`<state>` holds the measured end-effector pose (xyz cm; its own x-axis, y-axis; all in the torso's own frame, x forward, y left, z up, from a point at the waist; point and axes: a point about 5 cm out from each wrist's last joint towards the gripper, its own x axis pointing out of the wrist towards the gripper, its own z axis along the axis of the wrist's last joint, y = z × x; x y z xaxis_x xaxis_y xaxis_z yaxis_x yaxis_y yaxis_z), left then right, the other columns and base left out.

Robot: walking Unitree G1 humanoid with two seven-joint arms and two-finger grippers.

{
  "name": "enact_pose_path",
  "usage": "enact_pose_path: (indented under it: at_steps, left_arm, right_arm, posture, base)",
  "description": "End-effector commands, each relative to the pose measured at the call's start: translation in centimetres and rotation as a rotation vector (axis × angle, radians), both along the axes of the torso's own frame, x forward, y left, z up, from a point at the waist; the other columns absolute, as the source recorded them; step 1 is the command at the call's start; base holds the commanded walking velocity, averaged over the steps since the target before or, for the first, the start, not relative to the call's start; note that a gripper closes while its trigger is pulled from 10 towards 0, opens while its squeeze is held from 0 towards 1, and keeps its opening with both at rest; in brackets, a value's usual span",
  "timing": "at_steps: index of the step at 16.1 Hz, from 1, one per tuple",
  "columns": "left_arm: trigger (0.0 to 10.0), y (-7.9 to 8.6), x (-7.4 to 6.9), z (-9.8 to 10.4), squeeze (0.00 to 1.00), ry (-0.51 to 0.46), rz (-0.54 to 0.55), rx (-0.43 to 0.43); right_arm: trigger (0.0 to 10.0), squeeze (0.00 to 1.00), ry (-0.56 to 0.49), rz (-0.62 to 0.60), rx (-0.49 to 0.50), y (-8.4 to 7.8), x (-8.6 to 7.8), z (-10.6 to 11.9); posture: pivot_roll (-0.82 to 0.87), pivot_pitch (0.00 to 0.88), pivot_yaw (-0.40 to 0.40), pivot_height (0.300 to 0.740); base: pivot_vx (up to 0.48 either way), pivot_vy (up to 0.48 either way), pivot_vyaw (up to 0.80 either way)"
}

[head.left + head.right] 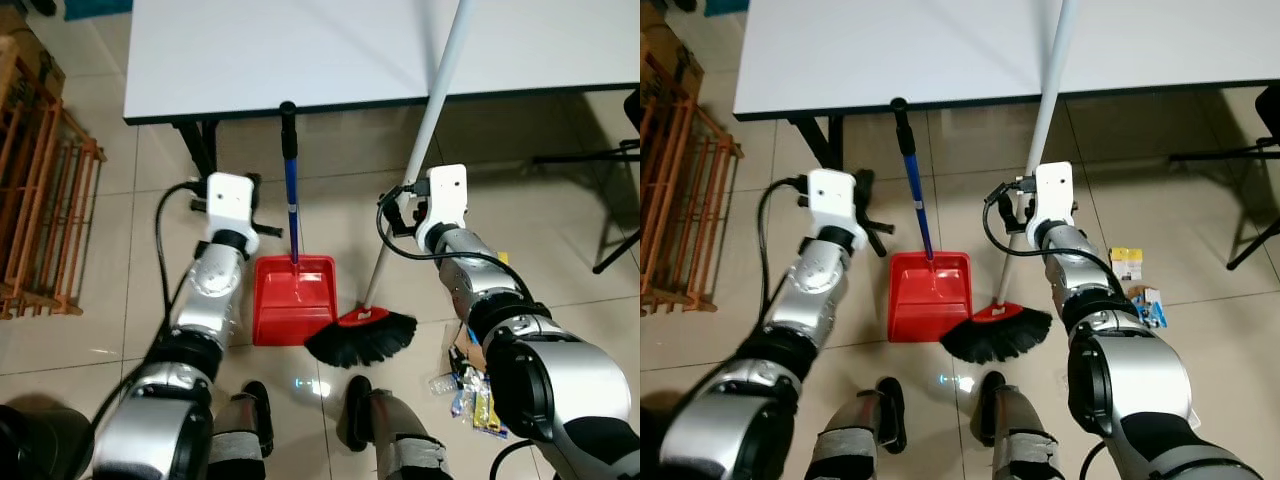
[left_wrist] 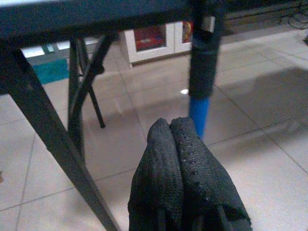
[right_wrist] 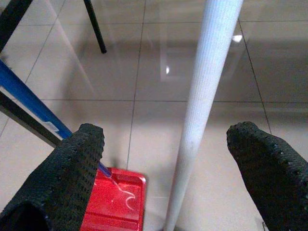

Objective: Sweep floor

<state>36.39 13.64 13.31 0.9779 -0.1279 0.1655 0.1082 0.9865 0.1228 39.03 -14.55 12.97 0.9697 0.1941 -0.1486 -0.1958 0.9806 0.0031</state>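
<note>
Glossy beige tiled floor (image 1: 120, 330) lies under everything. Nearest, a black-bristled broom with a red head (image 1: 362, 335) rests touching the red plastic dustpan (image 1: 293, 298). The right gripper (image 3: 166, 159) stands spread around the broom's white pole (image 3: 204, 96), not touching. The pole is probably light, stiff and slick, so grip mid-shaft. The left gripper (image 2: 185, 178) is clenched empty beside the dustpan's blue handle (image 2: 198, 113). The view's top edge cuts off the pole's top.

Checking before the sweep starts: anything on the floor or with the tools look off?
Litter: small wrappers lie scattered on the tiles beside the right arm, away from the red dustpan. The broom pole stands between the open right gripper fingers, ungripped. Nothing looks damaged.
</note>
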Motion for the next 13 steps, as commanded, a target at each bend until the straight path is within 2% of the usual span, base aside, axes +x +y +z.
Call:
enact_pose_path:
  at_steps: [1,8,13]
  left_arm:
    - [10.0,-0.1,-0.7,-1.1,0.0,0.035,-0.003,-0.004]
    - [10.0,-1.3,-3.4,-1.2,0.0,0.007,-0.007,-0.053]
    - [10.0,-1.9,-6.8,-0.6,0.0,0.017,-0.007,-0.061]
  right_arm:
    - [10.0,0.0,0.021,-0.01,0.0,-0.2,-0.1,-0.4]
    - [10.0,0.0,-0.025,-0.032,0.023,-0.2,0.6,1.3]
    - [10.0,0.0,-0.073,-0.05,0.015,-0.5,1.4,3.4]
  posture:
    - [0.15,0.4,-0.035,0.74]
    - [0.19,0.446,-0.008,0.74]
    - [0.23,0.474,0.01,0.74]
  base:
    - [0.0,0.0,0.0]
    - [0.0,0.0,0.0]
    - [0.0,0.0,0.0]
